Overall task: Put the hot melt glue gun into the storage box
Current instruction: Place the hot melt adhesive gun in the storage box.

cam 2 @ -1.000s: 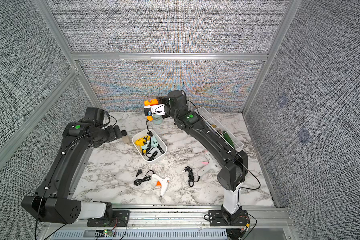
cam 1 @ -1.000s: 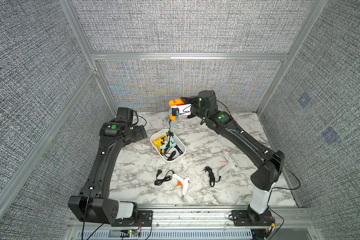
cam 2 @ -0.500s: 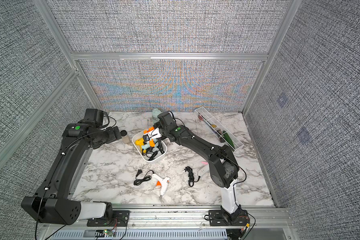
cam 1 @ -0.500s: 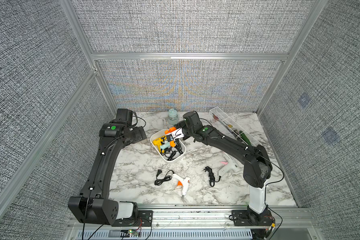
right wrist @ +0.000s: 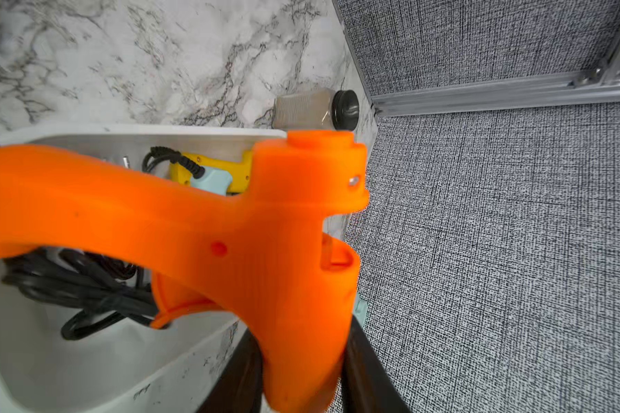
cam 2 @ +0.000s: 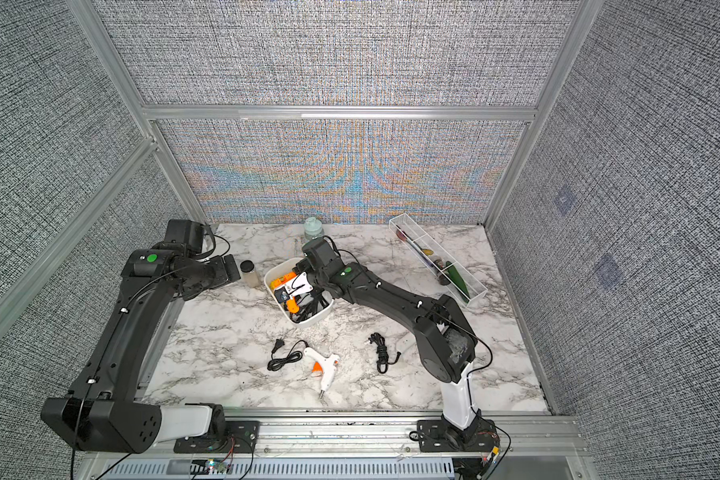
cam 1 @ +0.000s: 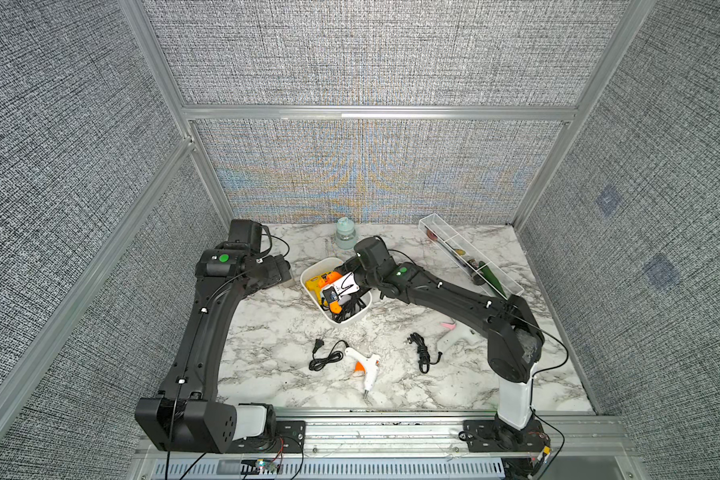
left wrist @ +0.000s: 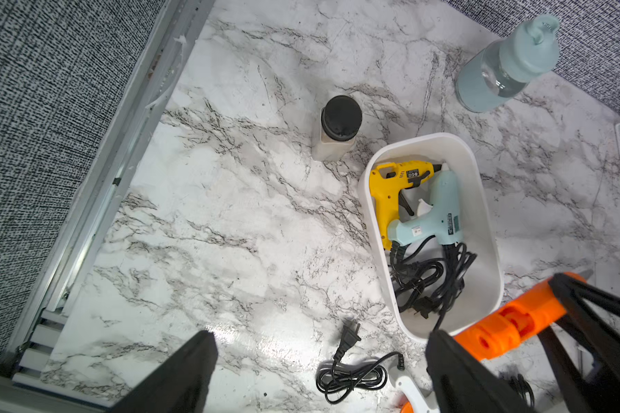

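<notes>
The right gripper (right wrist: 301, 368) is clamped on the handle of the orange gun (right wrist: 201, 221), low over the box (right wrist: 86, 357); the left gripper (left wrist: 319, 336) stands wide apart, empty. Gun judged light, rigid, slick-shelled; the barrel offers the surest hold.

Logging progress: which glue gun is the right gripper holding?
The orange glue gun, in the right gripper at the storage box. The yellow gun and pale-blue gun lie inside; two white guns lie outside.

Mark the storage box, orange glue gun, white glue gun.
storage box (left wrist: 479, 221), left wrist view, inner side wall.
orange glue gun (right wrist: 230, 221), right wrist view, body.
white glue gun (cam 1: 371, 372), a top view, barrel.
</notes>
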You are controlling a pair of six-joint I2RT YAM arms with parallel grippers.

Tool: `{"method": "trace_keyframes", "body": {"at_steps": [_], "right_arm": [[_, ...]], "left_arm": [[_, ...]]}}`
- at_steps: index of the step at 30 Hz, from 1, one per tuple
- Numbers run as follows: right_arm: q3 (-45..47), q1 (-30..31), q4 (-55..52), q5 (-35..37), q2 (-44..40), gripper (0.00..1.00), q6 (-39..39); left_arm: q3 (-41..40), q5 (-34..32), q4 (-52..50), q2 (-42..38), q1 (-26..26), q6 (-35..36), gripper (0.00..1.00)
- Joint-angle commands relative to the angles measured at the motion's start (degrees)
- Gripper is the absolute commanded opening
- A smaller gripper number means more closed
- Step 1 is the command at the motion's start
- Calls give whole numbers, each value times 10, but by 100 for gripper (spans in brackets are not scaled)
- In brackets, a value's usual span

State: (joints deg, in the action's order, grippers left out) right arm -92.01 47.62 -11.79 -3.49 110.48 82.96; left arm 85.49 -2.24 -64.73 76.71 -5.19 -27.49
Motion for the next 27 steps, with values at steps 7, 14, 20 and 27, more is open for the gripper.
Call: {"method": "trace_keyframes", "body": {"at_steps": [7, 14, 20, 27], "right_arm": [[-57, -29, 0, 22, 80, 0, 11], [-115, -35, 0, 25, 145, 0, 23], [-113, -35, 8, 10, 163, 0, 30], [-128, -33, 32, -8, 192, 0, 34]], "left_arm": [[1, 7, 0, -4, 2, 2, 96], [0, 8, -1, -2, 2, 2, 96], [-6, 10, 4, 2, 2, 2, 96], [-14, 13, 9, 3, 2, -2, 96]]}}
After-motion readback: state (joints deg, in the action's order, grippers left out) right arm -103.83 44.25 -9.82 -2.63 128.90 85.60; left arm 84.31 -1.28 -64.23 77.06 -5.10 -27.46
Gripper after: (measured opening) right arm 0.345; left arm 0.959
